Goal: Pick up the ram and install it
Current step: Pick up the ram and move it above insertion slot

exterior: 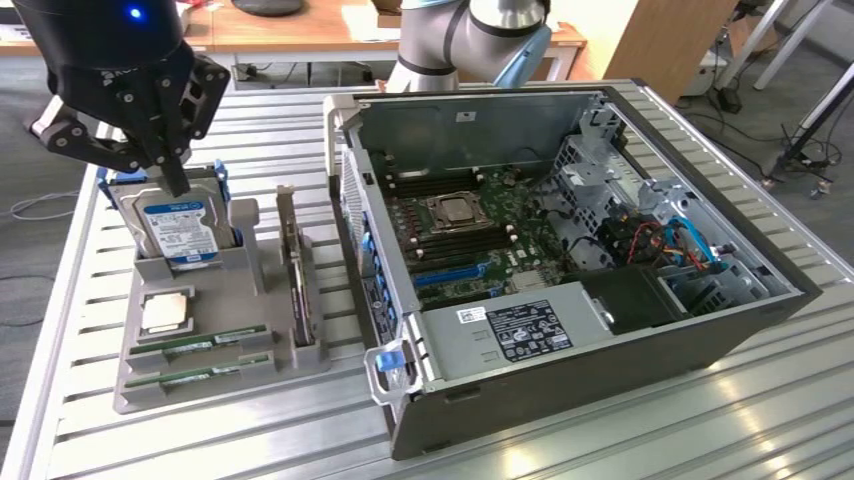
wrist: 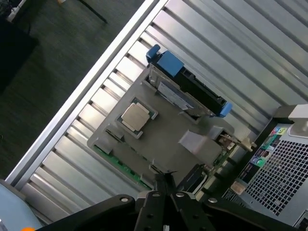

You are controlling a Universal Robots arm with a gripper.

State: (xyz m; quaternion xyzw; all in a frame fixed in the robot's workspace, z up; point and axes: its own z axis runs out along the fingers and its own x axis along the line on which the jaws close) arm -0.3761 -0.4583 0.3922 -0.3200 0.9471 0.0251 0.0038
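While ram (exterior: 200, 344) lies in tray (exterior: 287, 362), hand (exterior: 176, 186) hangs above tray, clenched, empty, pointing down.

This looks like a robot lab or workshop. A robot arm (exterior: 474, 40) stands by an open computer case (exterior: 627, 360) on a metal slat table (exterior: 747, 430). Wooden desks (exterior: 267, 35) and floor cables (exterior: 787, 140) are behind.

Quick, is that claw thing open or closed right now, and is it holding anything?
Gripper: closed, holding nothing.
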